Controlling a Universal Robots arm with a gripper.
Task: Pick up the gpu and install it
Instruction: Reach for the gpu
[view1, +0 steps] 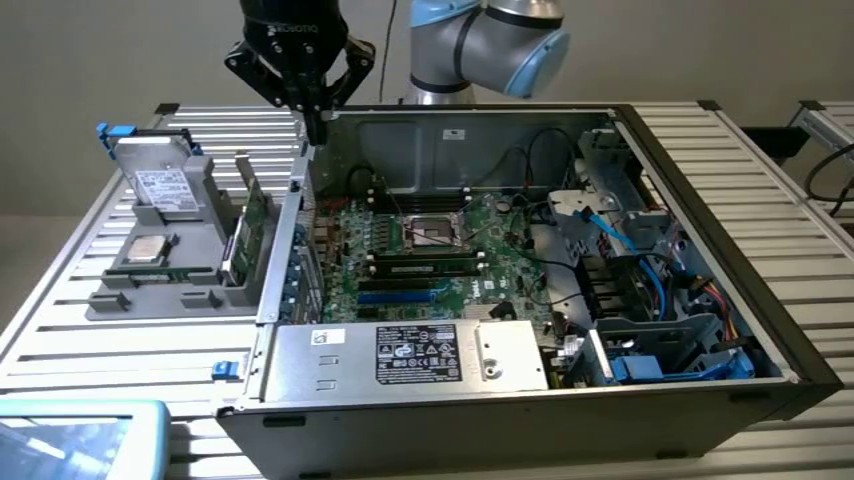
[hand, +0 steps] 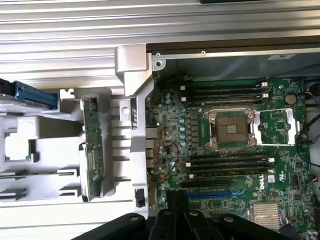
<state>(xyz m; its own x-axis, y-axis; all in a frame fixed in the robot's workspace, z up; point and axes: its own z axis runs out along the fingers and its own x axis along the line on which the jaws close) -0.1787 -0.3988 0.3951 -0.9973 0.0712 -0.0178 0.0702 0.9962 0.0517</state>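
The gpu (view1: 248, 232) stands on edge in a slot of the grey holder tray (view1: 147, 295), to the exterior view's left of the open computer case (view1: 534, 400). From the wrist it shows edge-on as a narrow green card (hand: 93, 147). My black gripper (view1: 316, 126) hangs above the case's back-left corner, beyond the card and clear of it. Its fingers come together to a point and hold nothing. In the wrist view the gripper (hand: 177, 202) lies over the motherboard (hand: 225, 150), near a blue expansion slot (hand: 210, 194).
The tray also carries a silver labelled hard drive (view1: 163, 187) and a processor chip (view1: 147, 250). Inside the case are the bare processor socket (hand: 232, 129), memory slots, the power supply (view1: 414, 355) and blue cables (view1: 641, 260). A blue-rimmed box (view1: 74, 435) sits at the front left.
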